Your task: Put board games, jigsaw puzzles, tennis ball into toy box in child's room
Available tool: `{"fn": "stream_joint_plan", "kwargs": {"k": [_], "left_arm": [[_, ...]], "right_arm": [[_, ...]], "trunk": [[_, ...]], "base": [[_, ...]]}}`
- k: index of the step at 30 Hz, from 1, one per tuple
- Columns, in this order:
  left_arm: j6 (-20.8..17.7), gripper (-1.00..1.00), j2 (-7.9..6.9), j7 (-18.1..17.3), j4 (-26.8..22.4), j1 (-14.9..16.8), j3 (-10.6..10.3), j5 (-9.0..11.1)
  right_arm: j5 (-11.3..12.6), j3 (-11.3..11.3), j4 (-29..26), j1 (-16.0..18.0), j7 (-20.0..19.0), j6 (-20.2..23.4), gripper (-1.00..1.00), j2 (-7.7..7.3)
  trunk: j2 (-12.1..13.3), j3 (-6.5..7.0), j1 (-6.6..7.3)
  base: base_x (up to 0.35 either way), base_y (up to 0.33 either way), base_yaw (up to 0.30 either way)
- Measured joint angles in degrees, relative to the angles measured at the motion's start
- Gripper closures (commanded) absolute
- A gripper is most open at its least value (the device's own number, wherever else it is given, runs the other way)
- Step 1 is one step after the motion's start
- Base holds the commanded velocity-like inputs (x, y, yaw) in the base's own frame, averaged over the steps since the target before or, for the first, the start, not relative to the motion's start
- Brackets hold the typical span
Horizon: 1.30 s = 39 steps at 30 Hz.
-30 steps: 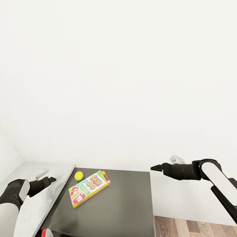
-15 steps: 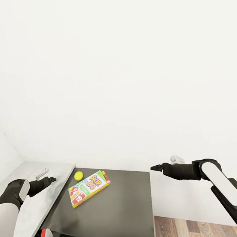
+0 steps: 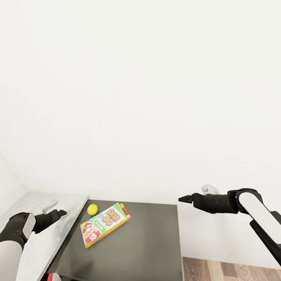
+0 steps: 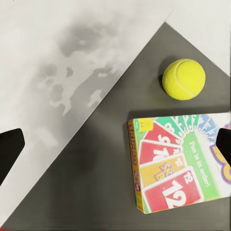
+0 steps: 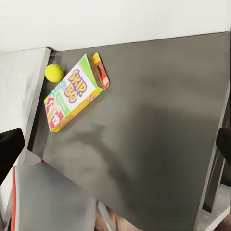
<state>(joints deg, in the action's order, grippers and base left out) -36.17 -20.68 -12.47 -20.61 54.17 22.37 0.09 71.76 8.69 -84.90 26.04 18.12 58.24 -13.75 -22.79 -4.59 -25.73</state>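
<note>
— Where do the toys sit?
— I see the white-green card-game box with purple lettering (image 3: 105, 223) flat on the dark grey worktop (image 3: 143, 252), and the small yellow-green tennis ball (image 3: 92, 209) just beside its far end, apart.
— And the arms?
— My left gripper (image 3: 61, 212) hovers over the pale grey worktop (image 3: 35, 250), jaws apart, empty. My right gripper (image 3: 182, 200) hangs off the dark top's edge, jaws apart too.

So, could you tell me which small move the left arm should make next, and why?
Probably lower the open left pincer toward the tennis ball. It hovers empty over the pale table top, and the ball lies loose on the dark surface beside the Skip-Bo box.
</note>
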Motion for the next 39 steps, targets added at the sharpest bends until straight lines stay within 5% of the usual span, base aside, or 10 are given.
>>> {"fn": "stream_joint_plan", "kwargs": {"k": [12, 39], "left_arm": [[0.0, -1.00, 0.00, 0.0, 0.0, 0.0, 0.1, 0.0], [0.0, -1.00, -0.05, -0.1, 0.0, 0.0, 0.0, 0.0]], "right_arm": [[-0.1, -0.1, 0.0, 0.0, 0.0, 0.1, -1.00, 1.82], [-0.1, -0.2, 0.0, 0.0, 0.0, 0.2, -1.00, 1.93]], "trunk": [[0.0, 0.00, -0.01], [0.0, 0.00, -0.01]], "base": [[0.063, -0.043, 0.000], [0.067, 0.016, -0.016]]}}
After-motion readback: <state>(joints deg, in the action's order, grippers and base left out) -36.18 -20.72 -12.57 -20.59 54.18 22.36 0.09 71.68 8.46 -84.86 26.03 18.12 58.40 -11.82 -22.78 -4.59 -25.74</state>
